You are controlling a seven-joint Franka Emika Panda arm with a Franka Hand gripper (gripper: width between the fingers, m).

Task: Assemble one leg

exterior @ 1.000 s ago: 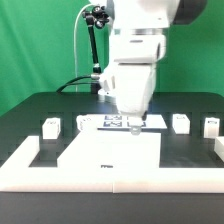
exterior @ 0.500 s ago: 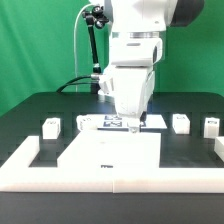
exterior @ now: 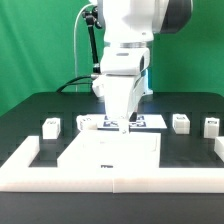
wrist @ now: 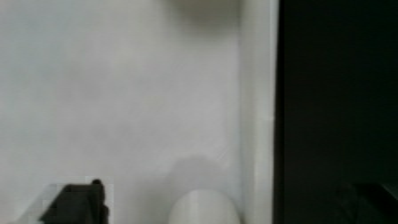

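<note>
Leg [exterior: 86,123] nearest your gripper [exterior: 124,126] is sitting on the table [exterior: 40,105] beside the marker board [exterior: 150,121], untouched; the fingers [wrist: 75,200] are gaping wide, holding nothing. Descending here, you are risking hitting the white panel [exterior: 110,155] instead.

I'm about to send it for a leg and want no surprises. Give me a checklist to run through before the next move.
1. Gripper open: ok, fingers stand apart in the wrist view.
2. Nothing held: ok.
3. Gripper above a leg: not ok, it hangs over the white panel.
4. Closest leg unblocked on the table: ok.
5. That leg's grip faces: cannot tell, too small.
</note>
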